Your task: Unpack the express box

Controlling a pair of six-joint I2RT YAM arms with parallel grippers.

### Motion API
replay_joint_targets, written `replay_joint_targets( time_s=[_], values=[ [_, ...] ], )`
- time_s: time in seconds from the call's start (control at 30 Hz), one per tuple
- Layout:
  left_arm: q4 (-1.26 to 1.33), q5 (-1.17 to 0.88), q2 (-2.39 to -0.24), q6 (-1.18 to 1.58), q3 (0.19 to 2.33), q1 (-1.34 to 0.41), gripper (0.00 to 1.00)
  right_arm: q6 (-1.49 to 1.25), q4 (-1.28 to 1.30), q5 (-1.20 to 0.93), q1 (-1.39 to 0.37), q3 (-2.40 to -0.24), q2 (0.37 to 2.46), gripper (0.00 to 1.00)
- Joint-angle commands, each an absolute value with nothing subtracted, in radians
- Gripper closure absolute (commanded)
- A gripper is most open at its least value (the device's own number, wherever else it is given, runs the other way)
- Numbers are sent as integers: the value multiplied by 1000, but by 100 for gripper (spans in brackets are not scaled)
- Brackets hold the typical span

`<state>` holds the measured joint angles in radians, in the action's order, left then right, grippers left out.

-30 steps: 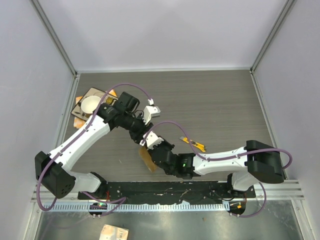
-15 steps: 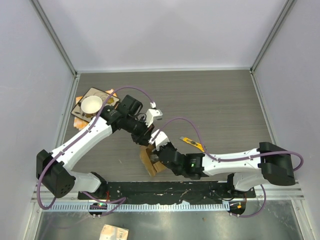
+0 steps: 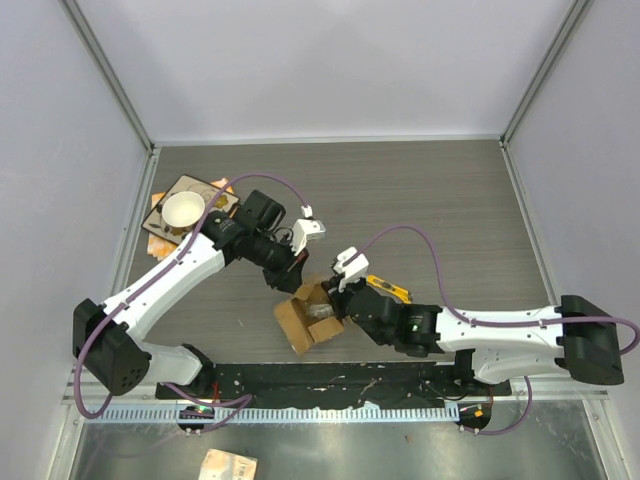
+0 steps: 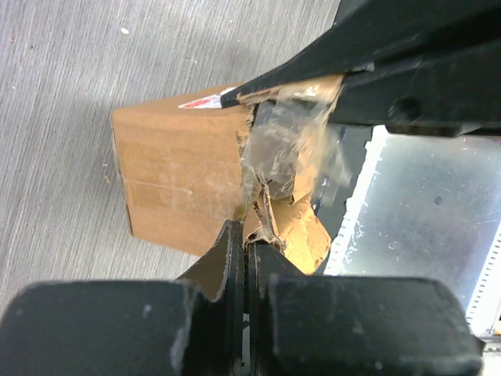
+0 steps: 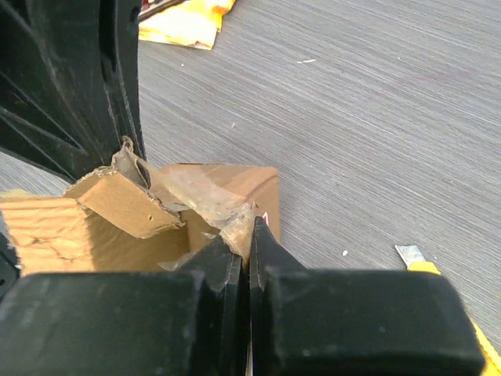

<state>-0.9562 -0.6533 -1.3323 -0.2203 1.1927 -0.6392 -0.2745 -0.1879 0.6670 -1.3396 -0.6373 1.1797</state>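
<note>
The express box (image 3: 300, 318) is a small brown cardboard box near the table's front edge, its taped top torn open. My left gripper (image 3: 296, 282) reaches it from the back left and is shut on a torn flap (image 4: 270, 223). My right gripper (image 3: 337, 303) comes in from the right and is shut on the opposite flap with its clear tape (image 5: 211, 200). In the left wrist view the box (image 4: 176, 176) lies just past my jaws (image 4: 246, 235). In the right wrist view the box (image 5: 246, 184) sits beyond my jaws (image 5: 246, 231). What is inside the box is partly visible from above.
A yellow utility knife (image 3: 392, 288) lies right of the box, beside the right gripper; it also shows in the right wrist view (image 5: 438, 274). A brown-and-orange card (image 3: 165, 228) with a white cup (image 3: 183, 208) sits at the back left. A black rail (image 3: 330, 380) runs along the front edge.
My right arm has drawn back to the right with its flap, and the box top has spread open. The box has shifted slightly. My left gripper has closed on its flap.
</note>
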Motion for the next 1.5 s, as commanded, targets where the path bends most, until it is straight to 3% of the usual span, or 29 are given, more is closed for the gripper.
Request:
replay_joint_targets(
  time_s=[0.0, 0.33, 0.4, 0.43, 0.5, 0.63, 0.73, 0.8, 0.87, 0.9, 0.97, 1.0, 1.07, 1.2, 1.47],
  values=[
    [-983, -546, -1338, -290, 1189, -646, 100, -371, -393, 611, -1316, -632, 1065, 99],
    [-991, -506, -1319, -301, 1195, -678, 100, -475, -452, 378, -1223, -578, 1028, 98],
    [-992, -509, -1319, -296, 1204, -678, 100, -492, -480, 332, -1213, -572, 1048, 87],
    [-994, -508, -1319, -293, 1210, -680, 100, -495, -479, 331, -1212, -572, 1051, 77],
    [-1003, -499, -1318, -293, 1221, -680, 100, -511, -460, 347, -1206, -568, 1042, 72],
    [-1009, -468, -1296, -298, 1232, -680, 100, -537, -404, 397, -1137, -535, 944, 38],
    [-1019, -411, -1290, -301, 1246, -680, 100, -519, -296, 452, -1089, -540, 852, 18],
    [-1022, -355, -1299, -290, 1262, -684, 100, -489, -195, 460, -1081, -587, 830, 15],
    [-1026, -325, -1321, -270, 1273, -689, 100, -422, -108, 430, -1081, -662, 842, 15],
    [-1028, -318, -1330, -261, 1276, -689, 100, -399, -92, 402, -1081, -684, 847, 25],
    [-1025, -301, -1342, -247, 1285, -687, 100, -348, -72, 278, -1084, -731, 871, 53],
    [-1020, -296, -1351, -227, 1287, -689, 100, -342, -61, 250, -1086, -744, 883, 82],
    [-1000, -278, -1354, -213, 1284, -689, 100, -330, -46, 168, -1100, -764, 925, 99],
    [-966, -236, -1345, -189, 1279, -689, 100, -285, -89, 170, -1259, -756, 969, 99],
    [-933, -235, -1312, -184, 1295, -689, 100, -279, -179, 417, -1413, -738, 1149, 97]
  ],
)
